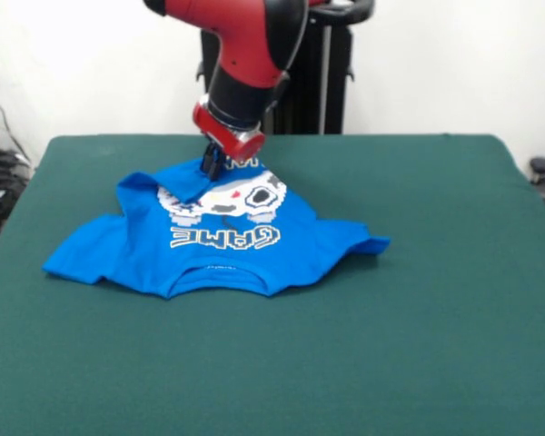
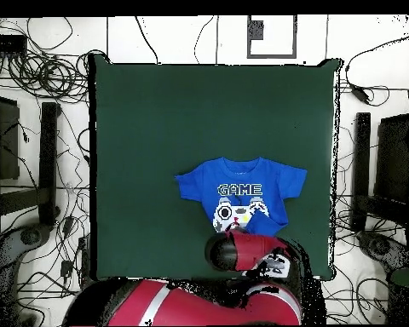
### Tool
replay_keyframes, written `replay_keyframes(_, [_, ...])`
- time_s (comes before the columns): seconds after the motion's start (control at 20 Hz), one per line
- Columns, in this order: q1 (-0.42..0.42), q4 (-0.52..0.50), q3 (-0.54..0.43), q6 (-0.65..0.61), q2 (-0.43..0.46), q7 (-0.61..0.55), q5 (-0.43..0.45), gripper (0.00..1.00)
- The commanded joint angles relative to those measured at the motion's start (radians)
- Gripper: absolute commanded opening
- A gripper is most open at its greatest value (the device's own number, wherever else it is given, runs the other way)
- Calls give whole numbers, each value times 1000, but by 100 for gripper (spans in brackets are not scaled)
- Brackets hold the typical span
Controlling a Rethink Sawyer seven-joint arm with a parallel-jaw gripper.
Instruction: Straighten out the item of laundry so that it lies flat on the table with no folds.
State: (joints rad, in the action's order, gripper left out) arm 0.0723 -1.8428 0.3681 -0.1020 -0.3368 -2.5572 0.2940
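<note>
tool (image 1: 211,166) down on shirt (image 1: 220,238) hem

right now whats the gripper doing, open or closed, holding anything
gripper: down on the far hem of the blue T-shirt, where a fold of cloth is turned over; open or shut cannot be told, nor whether it holds the cloth.

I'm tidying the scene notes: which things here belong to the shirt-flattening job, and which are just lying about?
Belong to the job:
- blue T-shirt, hem end folded over
- green table
- gripper, down at the shirt's hem end

Just lying about:
- cables on the floor round the table
- black stand behind the table
</note>
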Motion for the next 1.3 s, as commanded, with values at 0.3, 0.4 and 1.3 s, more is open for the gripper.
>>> replay_keyframes(0.3, [14, -40, -27, 90, 189, -80, 17, 0])
replay_keyframes(0.4, [15, -40, -28, 98, 193, -80, 15, 0])
replay_keyframes(1.3, [108, -151, -51, 115, 47, -26, 95, 0])
